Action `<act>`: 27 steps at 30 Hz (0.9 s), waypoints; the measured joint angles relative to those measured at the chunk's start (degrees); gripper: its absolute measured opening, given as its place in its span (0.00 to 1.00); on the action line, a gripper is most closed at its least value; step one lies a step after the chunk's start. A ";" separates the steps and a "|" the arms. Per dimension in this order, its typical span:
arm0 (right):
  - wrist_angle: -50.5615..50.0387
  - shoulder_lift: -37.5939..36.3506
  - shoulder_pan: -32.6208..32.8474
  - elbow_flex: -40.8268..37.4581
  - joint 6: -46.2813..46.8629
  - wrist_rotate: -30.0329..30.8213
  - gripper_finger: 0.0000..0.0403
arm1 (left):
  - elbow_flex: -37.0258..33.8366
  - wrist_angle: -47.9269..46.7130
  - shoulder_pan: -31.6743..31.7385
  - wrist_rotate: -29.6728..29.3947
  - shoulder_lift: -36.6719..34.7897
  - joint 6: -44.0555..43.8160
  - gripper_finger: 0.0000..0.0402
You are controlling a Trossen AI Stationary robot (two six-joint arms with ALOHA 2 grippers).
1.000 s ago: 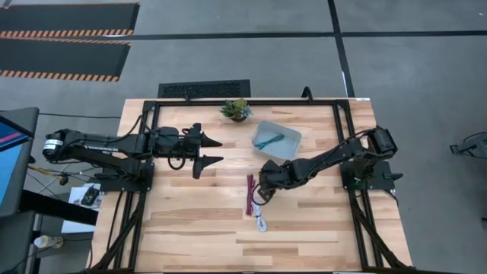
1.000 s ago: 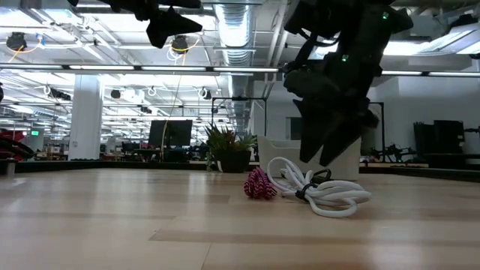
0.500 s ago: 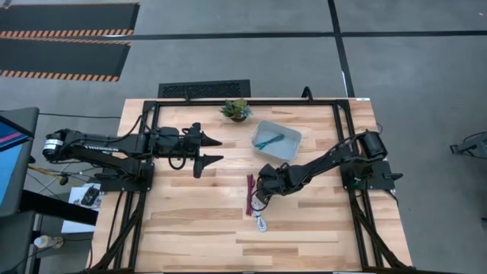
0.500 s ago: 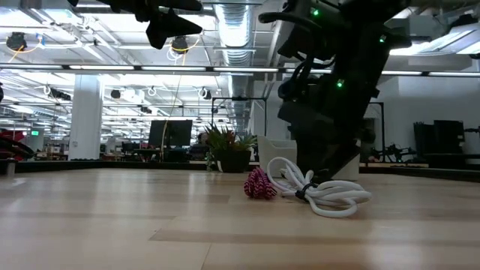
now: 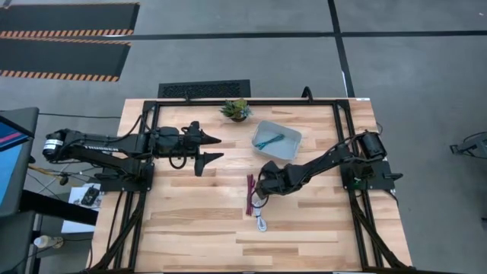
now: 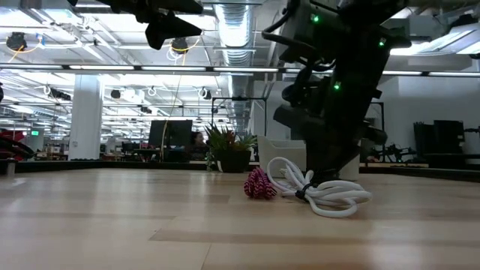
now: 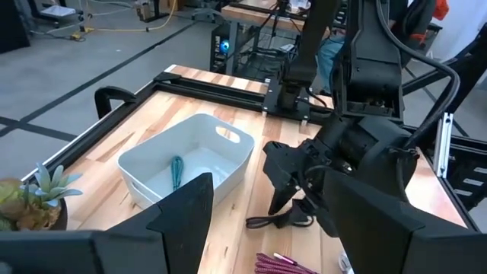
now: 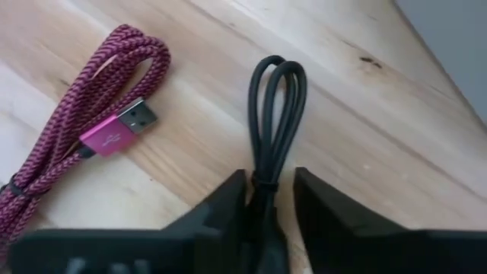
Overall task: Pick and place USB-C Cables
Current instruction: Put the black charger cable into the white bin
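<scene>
Right gripper [image 8: 268,199] just dropped onto the black cable [image 8: 275,114]

Since a second ago I've lowered it mid-table beside the maroon cable [image 8: 84,137]; fingers nearly closed around black's bundle. Teal cable [image 5: 269,141] already sits in the bin [image 5: 293,139]; left gripper [image 5: 211,149] waits, partly open.

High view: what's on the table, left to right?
Left gripper, open and hovering → potted plant → red cable → white cable → white bin holding the teal cable. The black cable sits under the right gripper, so its place is unclear here.
</scene>
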 joint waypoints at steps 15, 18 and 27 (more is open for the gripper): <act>0.60 -3.73 0.58 0.67 -0.78 5.09 0.03 | 0.07 0.33 0.00 -0.48 2.19 -1.95 0.60; 1.89 -8.34 0.97 1.85 -2.67 9.65 0.03 | 0.07 0.94 -0.02 -0.68 4.01 -2.86 0.60; 9.47 -22.28 7.72 2.51 -15.81 32.47 0.03 | 0.06 21.65 0.33 7.55 10.78 -2.22 0.60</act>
